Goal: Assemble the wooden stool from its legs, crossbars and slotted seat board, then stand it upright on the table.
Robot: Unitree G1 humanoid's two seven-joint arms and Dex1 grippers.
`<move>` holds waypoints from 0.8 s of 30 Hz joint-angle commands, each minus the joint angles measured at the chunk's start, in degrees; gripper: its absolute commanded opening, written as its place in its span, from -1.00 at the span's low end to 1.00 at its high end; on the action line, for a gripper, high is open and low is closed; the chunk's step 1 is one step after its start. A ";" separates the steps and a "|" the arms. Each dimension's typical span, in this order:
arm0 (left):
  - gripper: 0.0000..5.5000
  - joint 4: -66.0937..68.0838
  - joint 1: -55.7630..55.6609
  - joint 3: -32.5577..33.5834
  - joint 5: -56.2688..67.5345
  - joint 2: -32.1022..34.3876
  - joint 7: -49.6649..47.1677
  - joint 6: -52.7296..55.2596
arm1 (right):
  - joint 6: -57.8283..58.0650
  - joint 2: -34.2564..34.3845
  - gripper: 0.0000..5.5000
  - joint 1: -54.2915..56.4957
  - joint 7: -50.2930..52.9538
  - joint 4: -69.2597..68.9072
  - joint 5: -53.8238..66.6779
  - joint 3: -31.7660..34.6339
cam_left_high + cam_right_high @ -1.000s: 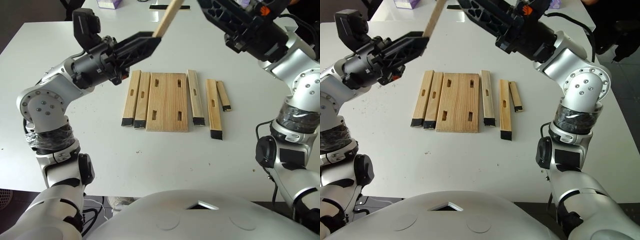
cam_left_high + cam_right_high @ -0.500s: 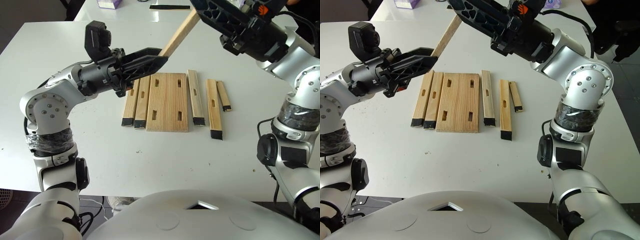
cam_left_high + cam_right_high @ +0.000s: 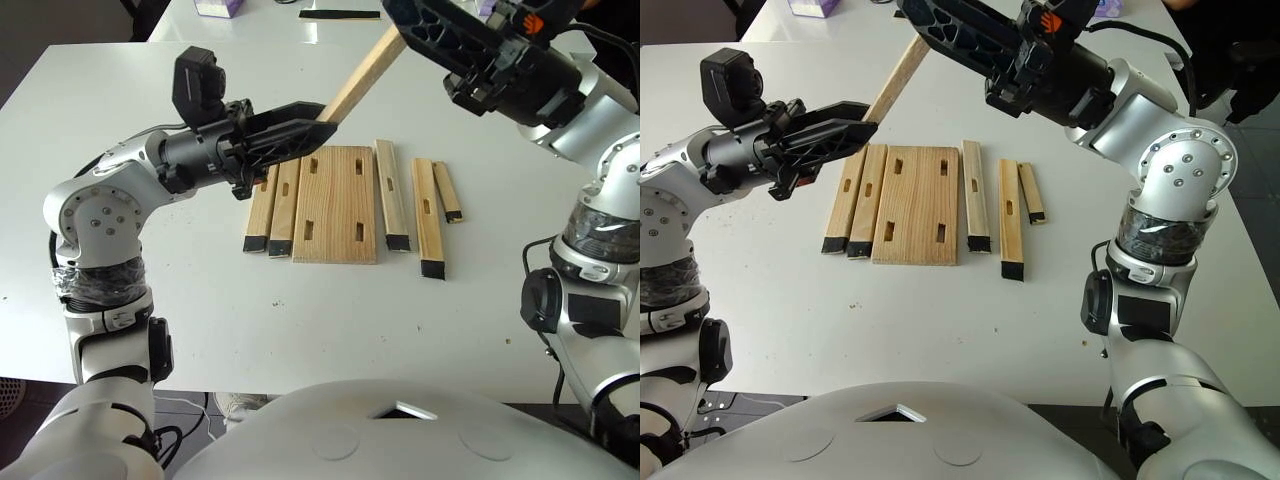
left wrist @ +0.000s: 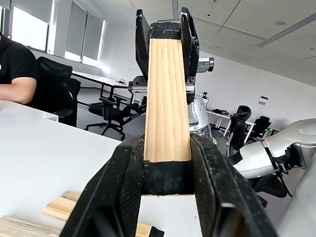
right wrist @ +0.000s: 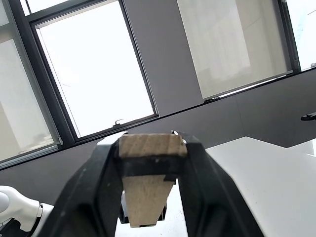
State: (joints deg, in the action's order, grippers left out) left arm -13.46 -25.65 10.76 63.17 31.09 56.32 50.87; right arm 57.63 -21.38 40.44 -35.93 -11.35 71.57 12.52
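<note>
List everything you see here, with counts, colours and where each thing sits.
seat board: one, light wood, four slots, mid table
left sticks: two, wood with black ends, lying against the board's left side
right sticks: three, wood with black ends, lying right of the board
held stick: one, wood, in the air
table: one, white
boxes: two, lilac, far back
strip: one, black, far back
left hand: black, grips the stick's lower end
right hand: black, grips its upper end

My black pincer [image 5: 148, 150] clamps a pale wooden bar [image 5: 146, 195] with a black band, end-on at mid-frame; large bright windows [image 5: 94, 79] stand behind.
</note>
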 commanded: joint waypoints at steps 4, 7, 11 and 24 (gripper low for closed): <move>-0.13 3.19 3.76 -2.98 -10.37 1.22 -4.64 -4.38 | -4.17 -0.15 -0.52 -1.42 0.75 -3.27 -2.26 0.17; -0.13 4.17 7.09 -4.63 -15.74 2.28 -4.66 -7.64 | -7.13 -0.11 -0.52 -1.78 1.91 -3.02 -5.49 0.52; -0.13 6.83 9.39 -1.99 -20.44 0.65 -10.27 -10.83 | -13.45 -2.95 -0.52 -3.11 0.85 -2.15 -14.11 -0.43; -0.13 7.57 -4.18 -0.75 -38.98 -36.39 -70.96 -26.49 | -45.38 -21.15 -0.52 -9.41 -33.48 18.93 -49.46 -19.64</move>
State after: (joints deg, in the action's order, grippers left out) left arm -6.17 -26.51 14.43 33.17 2.58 -2.61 30.59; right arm 20.42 -39.33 31.94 -59.69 3.15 28.36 -1.28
